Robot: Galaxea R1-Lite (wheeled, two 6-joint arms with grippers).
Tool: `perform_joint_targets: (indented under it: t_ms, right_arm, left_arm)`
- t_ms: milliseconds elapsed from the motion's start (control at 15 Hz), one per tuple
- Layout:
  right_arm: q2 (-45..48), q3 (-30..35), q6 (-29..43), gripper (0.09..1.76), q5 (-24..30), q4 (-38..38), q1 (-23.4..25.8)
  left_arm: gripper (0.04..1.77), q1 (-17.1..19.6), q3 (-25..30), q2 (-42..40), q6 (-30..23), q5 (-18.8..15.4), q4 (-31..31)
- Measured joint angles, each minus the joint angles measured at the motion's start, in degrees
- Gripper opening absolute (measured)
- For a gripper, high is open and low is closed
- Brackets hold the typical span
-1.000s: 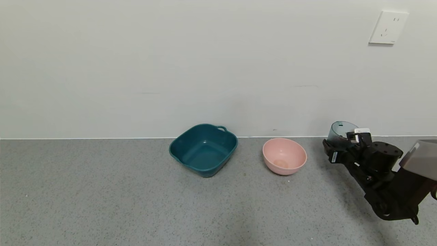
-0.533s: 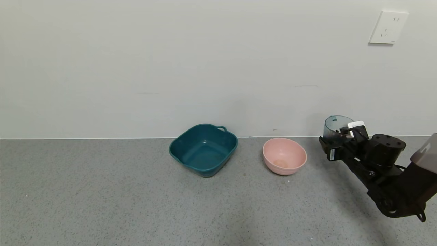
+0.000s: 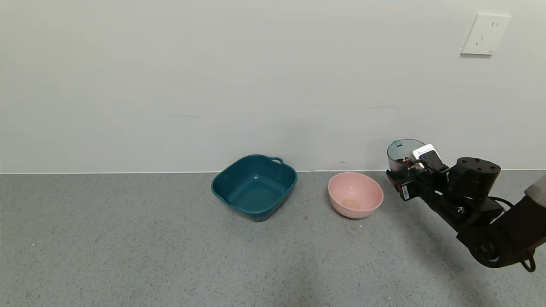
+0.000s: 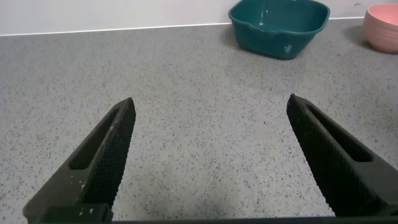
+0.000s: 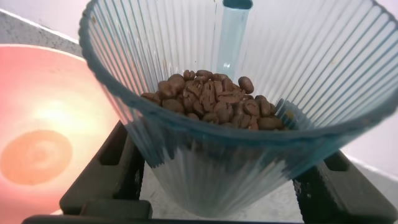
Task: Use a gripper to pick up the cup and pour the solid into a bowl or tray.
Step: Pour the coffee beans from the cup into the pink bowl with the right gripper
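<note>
Your right gripper (image 3: 405, 170) is clamped on the ribbed cup (image 3: 402, 154), holding it upright above the grey counter (image 3: 128, 247), just to the right of the pink bowl (image 3: 355, 195), with the brown beans (image 5: 214, 99) heaped in its bottom. A teal basin (image 3: 254, 186) sits farther left by the wall. Your left gripper (image 4: 211, 155) hangs low over the counter with its fingers spread apart, holding nothing.

Your head camera is looking down across the desk (image 3: 128, 256). Both wrist cameras are sitting low; all three are sharing the pink bowl (image 3: 355, 195) (image 4: 382, 26) (image 5: 37, 137).
</note>
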State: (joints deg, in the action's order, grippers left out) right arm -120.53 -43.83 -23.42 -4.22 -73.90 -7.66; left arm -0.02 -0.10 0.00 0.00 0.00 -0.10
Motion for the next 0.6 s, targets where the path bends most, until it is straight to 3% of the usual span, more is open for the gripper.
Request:
perform_joint_targets:
  t_ms: [267,600]
  right_arm:
    - [1.34,-1.32,-9.30,1.35,0.39,3.47,0.57]
    - [1.29,-1.45,-15.80,1.35,0.48,3.67,0.61]
  left_arm:
    - [1.75,0.02,0.00,0.00,0.00,0.00,0.02]
    - [1.75,0.00,0.00,0.00,0.00,0.00,0.00]
